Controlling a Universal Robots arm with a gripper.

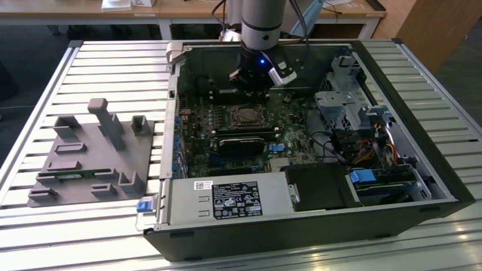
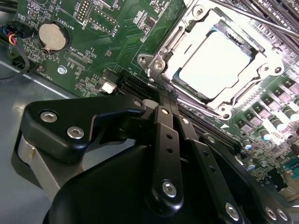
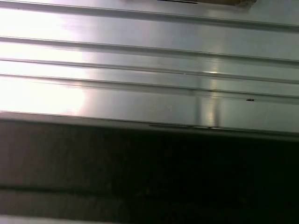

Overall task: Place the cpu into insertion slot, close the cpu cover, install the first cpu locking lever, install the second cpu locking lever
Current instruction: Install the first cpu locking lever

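Gripper (image 1: 254,83) state: fingertips (image 2: 162,112) pressed together, nothing pinched between them in the second wrist view. Hangs inside the open computer case (image 1: 421,169), low over the green motherboard (image 1: 203,121), toward the 12 o'clock edge of the board in the exterior view. Location of the cpu (image 2: 212,63): seated flat in the insertion slot (image 1: 245,116), pale metal face up. Location of the cpu cover (image 2: 256,80): folded down over the chip, with the face showing through the square cut-out. Governing relation: socket at 6 o'clock from the gripper in the exterior view, near but apart, with no contact visible. Beyond the socket, just beside the far edge of the cover, runs a thin metal rod (image 2: 252,18), judged to be one locking lever. Its long axis lies roughly parallel to that edge of the cover. Whether it is latched or free cannot be told. Judged status: chip placement and cover closing complete, lever installation not confirmed.
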